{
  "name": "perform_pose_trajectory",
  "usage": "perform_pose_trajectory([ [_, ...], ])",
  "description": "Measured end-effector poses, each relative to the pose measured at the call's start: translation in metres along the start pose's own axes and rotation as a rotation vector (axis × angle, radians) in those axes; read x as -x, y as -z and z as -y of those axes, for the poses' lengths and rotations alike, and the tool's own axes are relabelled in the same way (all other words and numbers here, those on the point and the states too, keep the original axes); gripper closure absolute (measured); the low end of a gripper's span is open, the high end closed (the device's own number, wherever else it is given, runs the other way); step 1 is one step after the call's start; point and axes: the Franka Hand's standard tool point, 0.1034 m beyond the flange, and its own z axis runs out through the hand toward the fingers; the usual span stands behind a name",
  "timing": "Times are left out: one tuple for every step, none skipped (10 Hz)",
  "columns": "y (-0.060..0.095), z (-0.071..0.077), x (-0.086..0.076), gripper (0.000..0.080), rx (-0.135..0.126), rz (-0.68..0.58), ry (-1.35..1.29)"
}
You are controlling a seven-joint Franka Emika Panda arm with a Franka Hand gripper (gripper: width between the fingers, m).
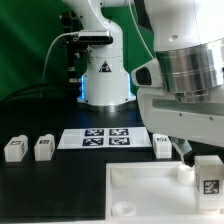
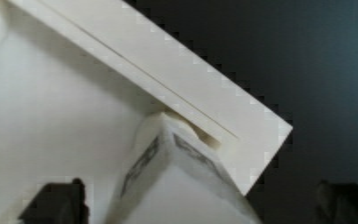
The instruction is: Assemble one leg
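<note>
Black tabletop [image 1: 50, 195] bears four legs [image 1: 43, 147], one tray [image 1: 140, 190]; hand [image 2: 202, 205] gaping wide

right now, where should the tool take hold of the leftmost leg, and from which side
Probably from above, closing across the leftmost leg on its two side faces: it stands alone on the table, with a gap to the next leg.
</note>
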Motion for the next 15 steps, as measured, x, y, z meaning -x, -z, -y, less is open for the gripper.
perform_pose_trajectory([
  [-0.0002, -0.0004, -0.0005, 0.0153, 0.001, 0.000, 0.107],
  [-0.0003, -0.0007, -0.0007, 0.0153, 0.002, -0.001, 0.193],
  [-0.0006, -0.0018, -0.0014, 0.0151, 0.020, -0.008, 0.364],
  [-0.0014, -0.0012, -0.0026, 0.0151, 0.066, -0.035, 0.562],
  [-0.0026, -0.0009, -0.0031, 0.0151, 0.084, -0.047, 0.683],
  [-0.0035, -0.0023, -0.0059, 0.0151, 0.080, -0.051, 0.725],
  [-0.0035, -0.0017, -0.0049, 0.0273, 0.075, -0.052, 0.648],
  [-0.0036, -0.0016, -0.0048, 0.0409, 0.075, -0.052, 0.653],
  [-0.0037, -0.0015, -0.0045, 0.0409, 0.073, -0.052, 0.632],
  [-0.0039, -0.0044, -0.0074, 0.0503, 0.073, -0.059, 0.479],
  [-0.0040, -0.0047, -0.0076, 0.0503, 0.072, -0.061, 0.428],
  [-0.0042, -0.0052, -0.0078, 0.0503, 0.064, -0.061, 0.299],
  [-0.0043, -0.0058, -0.0088, 0.0503, 0.047, -0.064, 0.048],
  [-0.0052, -0.0064, -0.0082, 0.0503, 0.027, -0.054, -0.237],
  [-0.0062, -0.0050, -0.0048, 0.0503, 0.015, -0.037, -0.444],
])
